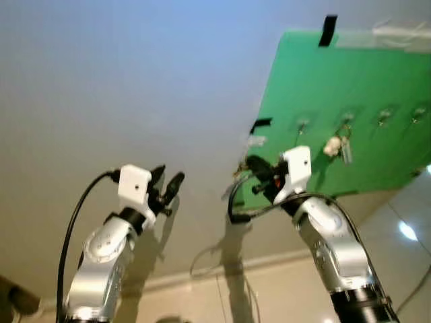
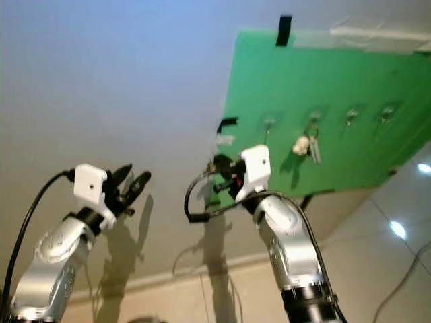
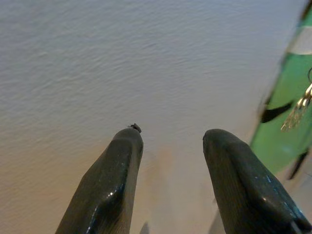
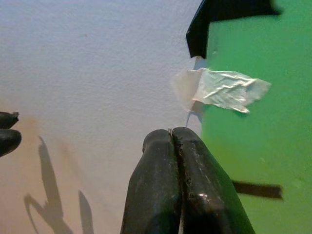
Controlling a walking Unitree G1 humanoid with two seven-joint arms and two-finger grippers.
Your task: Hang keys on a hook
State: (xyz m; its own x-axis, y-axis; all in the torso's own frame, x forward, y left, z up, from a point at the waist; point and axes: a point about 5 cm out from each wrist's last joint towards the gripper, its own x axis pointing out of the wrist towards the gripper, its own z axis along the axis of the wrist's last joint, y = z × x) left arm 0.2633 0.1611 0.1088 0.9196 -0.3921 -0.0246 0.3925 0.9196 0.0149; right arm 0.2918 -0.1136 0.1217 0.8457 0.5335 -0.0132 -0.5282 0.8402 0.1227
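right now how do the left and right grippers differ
The left gripper has its fingers apart, before bare wall; the right gripper has its fingers pressed together at the green board's edge. The left gripper holds nothing visible. Both are raised toward the wall, with black fingers.

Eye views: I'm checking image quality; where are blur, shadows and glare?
Left eye view: soft throughout, arm shadows on the wall, a bright glare spot lower right. Right wrist view: sharper, shut right pincer, pincer shadow on the wall beside the green board.
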